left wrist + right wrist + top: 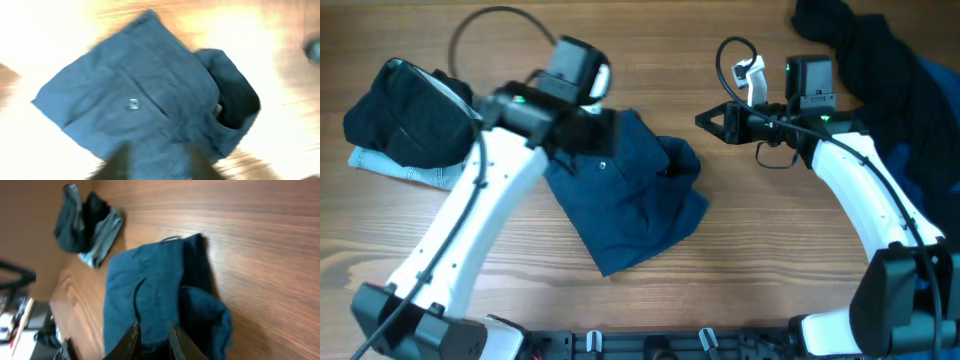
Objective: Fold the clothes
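**Teal shorts mid-fold, both tools empty**

At the far left a folded black garment [405, 115] is stacked on a pale-denim piece [390, 165]; this pile is judged finished. Beside it the left tool [588, 125] is held over the upper edge of the large dark teal-blue shorts [620, 200]. In its wrist view its fingers [120, 160] are seen spread, though blurred, with nothing pinched. The shorts are laid mid-way across the wooden surface [770, 260] as a rough rectangle, with the right side rumpled and doubled over. Just right of them the right tool [712, 120] is held over bare wood, parted a little and empty. At the far right a loose heap of black and brighter blue clothes [880, 60] is piled.

The shorts are judged half folded. Next, the rumpled side needs flattening, then an edge must be pinched and carried across.
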`<action>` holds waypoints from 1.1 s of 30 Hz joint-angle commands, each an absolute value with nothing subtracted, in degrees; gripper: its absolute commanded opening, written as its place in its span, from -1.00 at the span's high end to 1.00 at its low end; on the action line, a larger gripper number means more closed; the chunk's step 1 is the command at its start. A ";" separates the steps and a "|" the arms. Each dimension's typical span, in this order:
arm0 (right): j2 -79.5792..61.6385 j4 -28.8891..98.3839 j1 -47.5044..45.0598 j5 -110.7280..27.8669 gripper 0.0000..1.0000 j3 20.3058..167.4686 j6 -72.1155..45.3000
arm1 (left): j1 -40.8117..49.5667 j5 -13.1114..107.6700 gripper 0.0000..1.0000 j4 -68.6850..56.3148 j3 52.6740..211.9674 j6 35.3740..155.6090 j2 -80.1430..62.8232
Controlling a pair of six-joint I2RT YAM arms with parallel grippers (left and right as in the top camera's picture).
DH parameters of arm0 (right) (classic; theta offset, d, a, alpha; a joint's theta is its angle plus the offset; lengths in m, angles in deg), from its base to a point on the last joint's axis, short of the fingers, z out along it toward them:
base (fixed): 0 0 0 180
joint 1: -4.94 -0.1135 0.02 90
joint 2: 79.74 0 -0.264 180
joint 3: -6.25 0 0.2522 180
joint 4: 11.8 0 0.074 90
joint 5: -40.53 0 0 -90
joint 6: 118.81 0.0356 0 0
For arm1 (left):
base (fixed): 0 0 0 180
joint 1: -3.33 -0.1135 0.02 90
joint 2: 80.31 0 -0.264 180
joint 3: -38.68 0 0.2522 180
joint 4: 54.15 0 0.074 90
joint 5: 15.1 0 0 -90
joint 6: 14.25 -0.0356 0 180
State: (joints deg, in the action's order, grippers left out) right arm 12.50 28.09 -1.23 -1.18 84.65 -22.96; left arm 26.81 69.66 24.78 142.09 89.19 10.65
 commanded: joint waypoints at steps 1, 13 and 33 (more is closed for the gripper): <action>11.65 32.83 -5.78 0.35 0.63 84.81 -27.31 | 23.14 66.58 0.92 24.10 138.07 89.62 13.12; 23.04 51.52 -14.89 -45.03 0.70 82.23 -7.13 | 18.55 67.02 0.79 7.92 113.65 91.90 19.26; 5.33 45.32 -9.34 -18.93 0.77 82.73 -28.60 | 7.38 58.82 -0.58 19.20 116.02 100.66 5.14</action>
State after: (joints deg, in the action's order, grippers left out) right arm 4.55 45.49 -9.21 -22.82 82.62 -25.49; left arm 8.50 60.17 18.09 116.82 96.40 4.73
